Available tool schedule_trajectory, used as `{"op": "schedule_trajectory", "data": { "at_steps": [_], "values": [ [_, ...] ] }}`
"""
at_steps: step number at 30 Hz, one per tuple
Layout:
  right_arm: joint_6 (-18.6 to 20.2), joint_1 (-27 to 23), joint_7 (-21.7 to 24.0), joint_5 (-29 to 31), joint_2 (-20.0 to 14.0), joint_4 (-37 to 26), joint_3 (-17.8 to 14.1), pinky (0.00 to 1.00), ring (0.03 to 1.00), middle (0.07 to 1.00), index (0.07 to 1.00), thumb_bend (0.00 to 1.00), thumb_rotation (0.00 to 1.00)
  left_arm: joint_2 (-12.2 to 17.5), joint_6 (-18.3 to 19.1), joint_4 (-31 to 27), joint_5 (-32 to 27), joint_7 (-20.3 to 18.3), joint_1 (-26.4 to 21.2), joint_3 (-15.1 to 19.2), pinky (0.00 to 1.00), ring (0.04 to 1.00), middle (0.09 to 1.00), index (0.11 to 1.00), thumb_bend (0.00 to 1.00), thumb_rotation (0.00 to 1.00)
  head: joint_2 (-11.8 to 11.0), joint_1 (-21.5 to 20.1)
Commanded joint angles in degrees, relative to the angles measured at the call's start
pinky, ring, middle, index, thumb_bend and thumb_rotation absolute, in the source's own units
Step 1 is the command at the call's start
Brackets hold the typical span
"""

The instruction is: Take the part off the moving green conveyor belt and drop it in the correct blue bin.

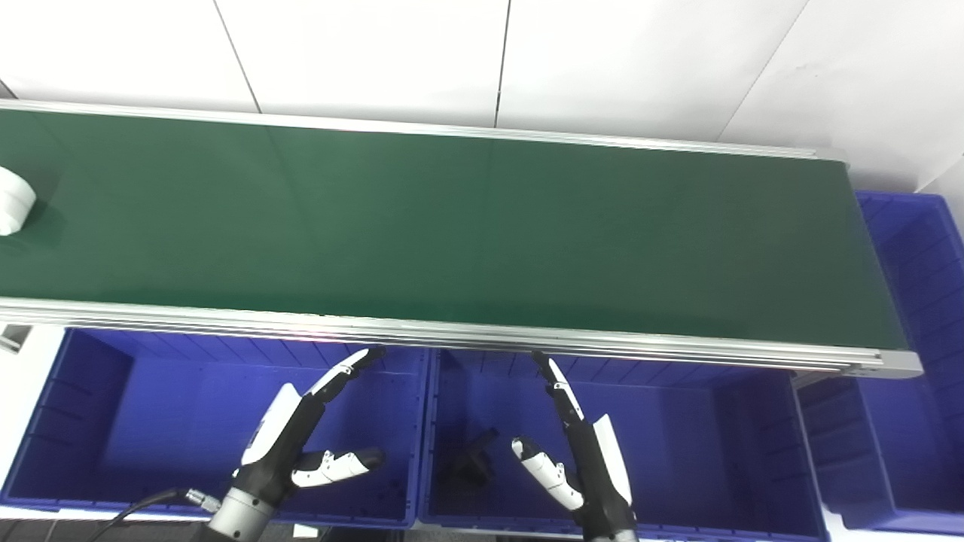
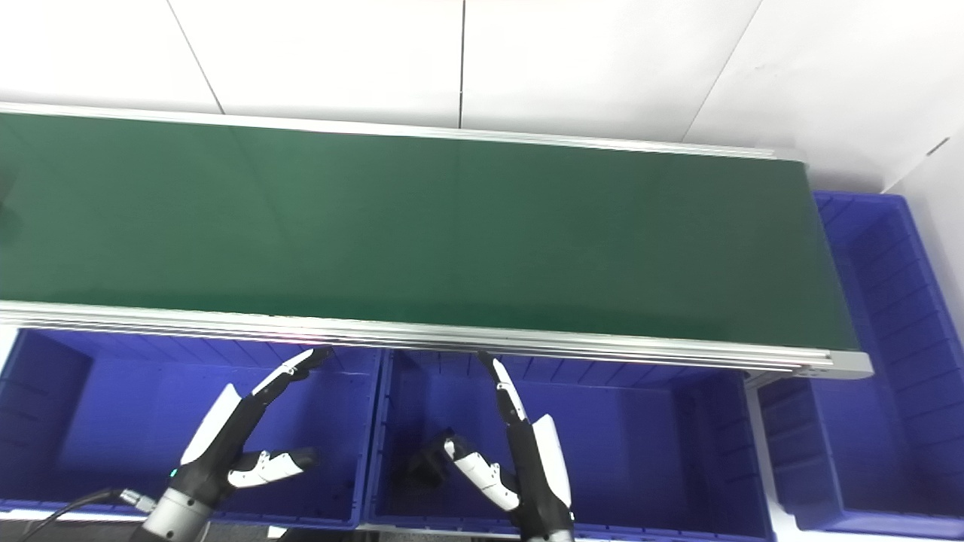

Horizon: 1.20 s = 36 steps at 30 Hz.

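Note:
A white part lies on the green conveyor belt at the far left edge of the left eye view; the right eye view does not show it. My left hand hovers open over the left blue bin, below the belt's near rail. My right hand is open above the middle blue bin. Both hands hold nothing, fingers pointing toward the belt. A dark part lies on the floor of the middle bin, left of my right hand.
A third blue bin stands past the belt's right end. The belt's aluminium rail runs just above the fingertips. A white wall lies behind the belt. A black cable trails from the left wrist.

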Motion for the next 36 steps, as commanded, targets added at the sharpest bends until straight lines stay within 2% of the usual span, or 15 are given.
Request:
{"op": "schedule_trajectory", "data": {
  "at_steps": [1,6,9,16,24,32,36],
  "values": [
    [-3.5,0.0,-0.4,0.0,-0.1,-1.0,0.4,0.95,0.965,0.964,0.959,0.67,0.91,1.7,-1.7,-0.4,0.0,3.4,-1.3,-1.2,0.86,0.889,0.906,0.885,0.79,0.83,0.0,0.1],
    [-3.5,-0.1,-0.5,0.0,-0.2,-0.6,0.4,0.93,0.959,0.961,0.958,0.68,0.90,2.0,-1.7,0.1,-1.3,5.6,-2.0,-3.1,0.87,0.894,0.909,0.887,0.80,0.84,-0.9,0.3],
    [-3.6,-0.3,-0.7,-0.2,-0.3,-0.3,0.5,0.93,0.957,0.957,0.954,0.68,0.90,1.0,-1.7,0.2,-2.9,6.4,-1.4,-2.2,0.84,0.866,0.880,0.863,0.81,0.81,-1.2,0.4],
    [-3.5,0.1,-0.1,0.0,-0.3,-0.4,0.1,0.94,0.965,0.964,0.956,0.69,0.90,0.1,-1.7,-0.1,-3.8,9.2,-1.4,-2.3,0.80,0.840,0.863,0.860,0.78,0.85,-1.4,0.7],
    [-3.5,0.2,0.0,0.3,-0.3,-0.4,0.1,0.93,0.961,0.963,0.955,0.70,0.89,-0.2,-1.7,0.2,-4.4,9.3,-1.1,-1.9,0.78,0.837,0.863,0.859,0.81,0.86,-1.8,1.1],
    [-3.5,0.4,-0.3,-0.4,-0.2,-0.4,0.1,0.94,0.968,0.967,0.956,0.71,0.90,-0.5,-1.7,-0.1,-5.4,7.3,-0.2,-0.4,0.78,0.834,0.865,0.855,0.83,0.86,-1.8,0.9],
    [-3.5,0.5,-0.3,-0.2,-0.1,-0.6,0.1,0.95,0.969,0.966,0.955,0.70,0.89,-0.3,-1.7,0.5,-4.3,9.1,-0.8,-1.5,0.79,0.836,0.860,0.852,0.81,0.86,-1.6,1.0]
  ]
}}
